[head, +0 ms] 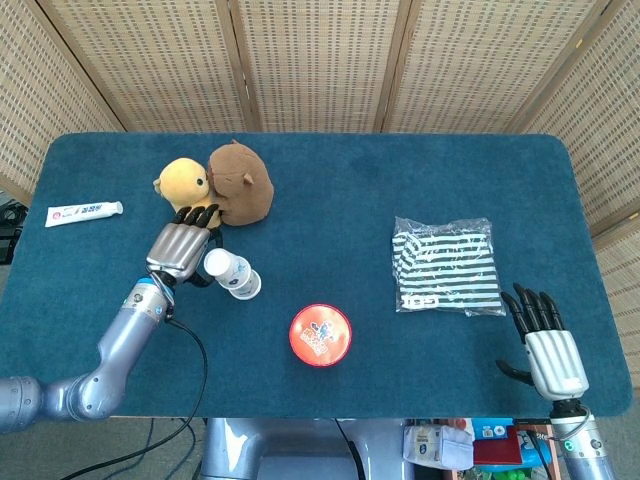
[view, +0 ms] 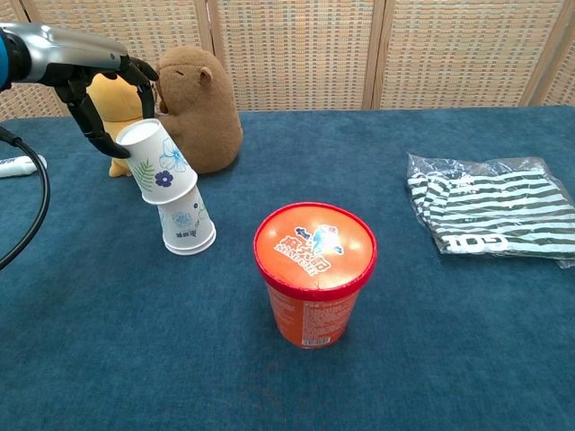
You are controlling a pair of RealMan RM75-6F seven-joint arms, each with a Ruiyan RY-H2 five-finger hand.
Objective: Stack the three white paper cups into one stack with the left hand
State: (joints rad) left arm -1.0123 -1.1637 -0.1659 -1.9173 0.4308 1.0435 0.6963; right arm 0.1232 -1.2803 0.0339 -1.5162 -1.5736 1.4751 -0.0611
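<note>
My left hand (head: 180, 252) (view: 115, 83) grips a white paper cup with a blue flower print (view: 160, 171) (head: 220, 265). That cup is tilted, mouth down and to the right. Its rim sits over the top of a second white cup (view: 186, 228) (head: 245, 286), which stands upside down on the blue table. A third cup is nested under the second, its rim showing below. My right hand (head: 545, 345) lies at the near right edge of the table with its fingers spread and nothing in it; only the head view shows it.
A yellow plush (view: 117, 99) and a brown plush (view: 199, 112) sit just behind the cups. An orange-lidded tub (view: 314, 269) stands to their right. A striped bag (view: 490, 211) lies far right, and a toothpaste tube (head: 83, 211) far left.
</note>
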